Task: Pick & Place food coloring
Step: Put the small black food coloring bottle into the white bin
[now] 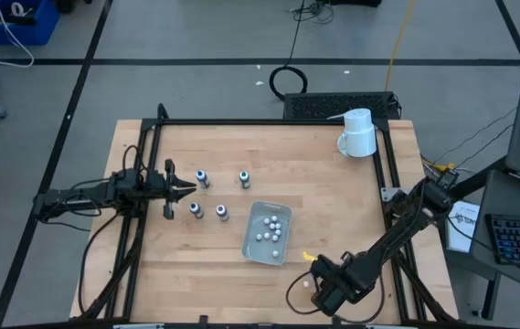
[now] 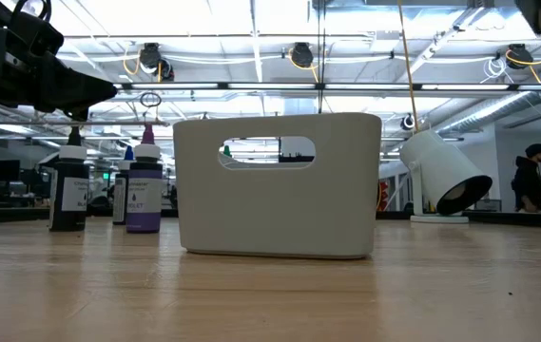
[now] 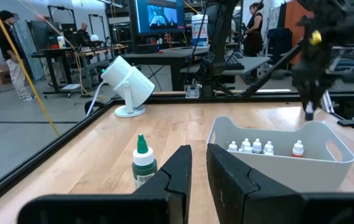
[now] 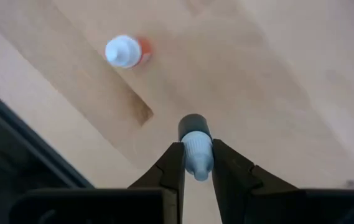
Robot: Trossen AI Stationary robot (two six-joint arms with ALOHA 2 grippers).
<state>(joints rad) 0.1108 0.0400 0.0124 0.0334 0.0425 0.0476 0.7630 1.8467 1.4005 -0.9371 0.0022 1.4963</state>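
Bottles (image 1: pixel 209 195) left of bin (image 1: pixel 251 245); mug (image 1: pixel 358 133) behind.

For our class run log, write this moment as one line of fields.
left tool: shut, idle by bottles | right tool: closed around white-capped bottle | bin: holds bottles

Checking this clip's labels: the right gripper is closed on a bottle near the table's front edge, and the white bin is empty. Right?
Not quite: the white bin is not empty. The high view shows several small white-capped bottles inside it. The rest holds: in the right wrist view the right gripper has a bottle between its fingers.
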